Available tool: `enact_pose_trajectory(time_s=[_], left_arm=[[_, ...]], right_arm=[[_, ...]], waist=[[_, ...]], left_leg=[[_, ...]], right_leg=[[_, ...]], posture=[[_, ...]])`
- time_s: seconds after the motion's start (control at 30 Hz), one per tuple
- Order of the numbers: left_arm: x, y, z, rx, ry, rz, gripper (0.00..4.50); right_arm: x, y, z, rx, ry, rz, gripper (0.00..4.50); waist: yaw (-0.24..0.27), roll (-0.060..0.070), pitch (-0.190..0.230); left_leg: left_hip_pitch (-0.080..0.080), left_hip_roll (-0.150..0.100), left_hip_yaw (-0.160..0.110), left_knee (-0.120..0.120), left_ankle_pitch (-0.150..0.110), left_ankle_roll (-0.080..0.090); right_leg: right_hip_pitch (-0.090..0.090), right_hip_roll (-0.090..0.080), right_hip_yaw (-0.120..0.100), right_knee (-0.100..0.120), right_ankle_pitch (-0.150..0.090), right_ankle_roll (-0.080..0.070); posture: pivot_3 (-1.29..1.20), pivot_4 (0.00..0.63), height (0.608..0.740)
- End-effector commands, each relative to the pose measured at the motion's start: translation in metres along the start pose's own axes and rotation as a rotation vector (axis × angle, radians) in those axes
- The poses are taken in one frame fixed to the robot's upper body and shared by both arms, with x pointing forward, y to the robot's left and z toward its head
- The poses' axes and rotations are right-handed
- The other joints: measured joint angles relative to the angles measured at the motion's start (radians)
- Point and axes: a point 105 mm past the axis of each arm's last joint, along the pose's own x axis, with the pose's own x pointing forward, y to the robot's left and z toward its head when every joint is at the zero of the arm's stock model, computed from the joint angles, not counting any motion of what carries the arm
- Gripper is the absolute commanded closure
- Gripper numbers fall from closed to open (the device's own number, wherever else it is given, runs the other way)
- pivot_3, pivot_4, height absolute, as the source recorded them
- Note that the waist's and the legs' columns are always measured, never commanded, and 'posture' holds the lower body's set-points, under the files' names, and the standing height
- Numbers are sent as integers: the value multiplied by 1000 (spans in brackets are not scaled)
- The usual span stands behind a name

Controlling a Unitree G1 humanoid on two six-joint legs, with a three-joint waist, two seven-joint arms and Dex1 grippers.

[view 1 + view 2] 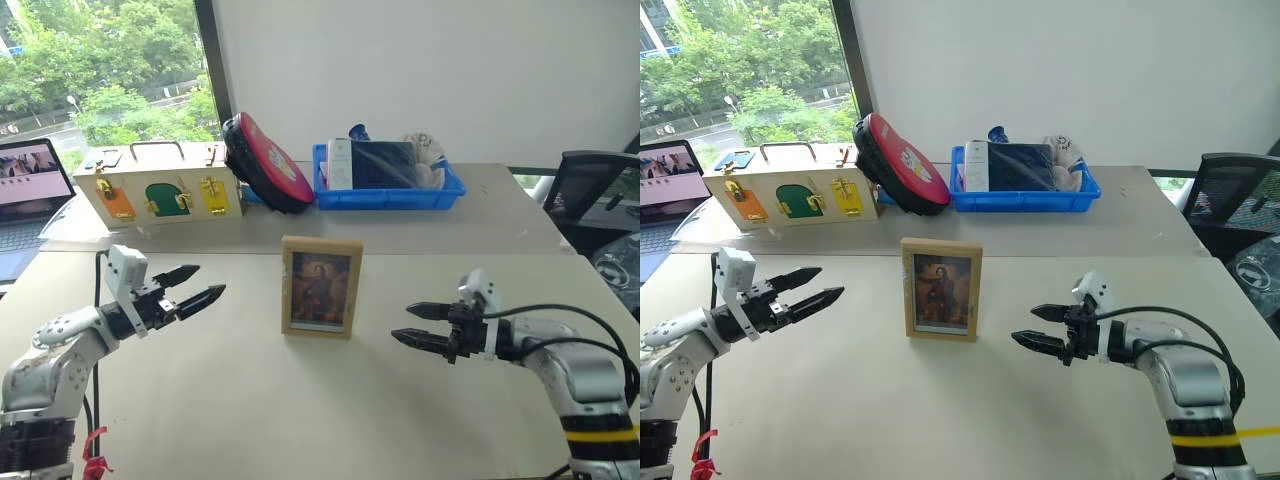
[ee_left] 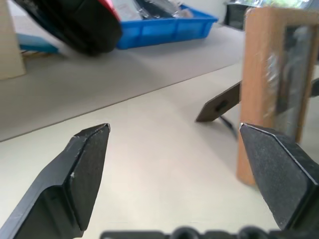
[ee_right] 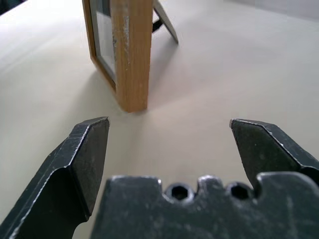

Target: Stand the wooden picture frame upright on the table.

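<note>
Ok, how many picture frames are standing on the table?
1: the wooden picture frame stands upright mid-table, between the two open pincers, touching neither.

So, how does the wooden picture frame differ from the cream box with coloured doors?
The wooden picture frame is small and stands alone mid-table on its fold-out leg; the cream box is larger and sits at the far edge. The frame shows a dark portrait; the box shows orange, green and yellow doors. Both stand upright on the table.
</note>
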Motion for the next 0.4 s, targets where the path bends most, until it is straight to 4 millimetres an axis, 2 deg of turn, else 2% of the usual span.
enact_pose_trajectory(time_s=[0.03, 0.2, 0.4], left_arm=[[-1, -22, -2, 157, -30, 5, 0], [-5, -37, -31, 162, -2, 57, 0], [0, -47, -41, 138, -25, 57, 0]], right_arm=[[-14, 19, 10, -105, -101, -111, 25], [-35, 8, -4, -175, -169, -429, 25], [-35, 2, -13, -177, -184, -496, 25]], waist=[[5, -1, -1], [16, -1, -1], [15, -1, -1]], left_leg=[[0, 0, 0, 0, 0, 0], [0, 0, 0, 0, 0, -1], [2, 0, 1, 1, 3, -1]], right_leg=[[0, 0, 0, 0, 0, 0], [0, 0, 0, -1, 0, 0], [1, 0, 2, -1, 0, 2]], posture=[[0, 150, 735], [0, 150, 735], [0, 150, 735]])
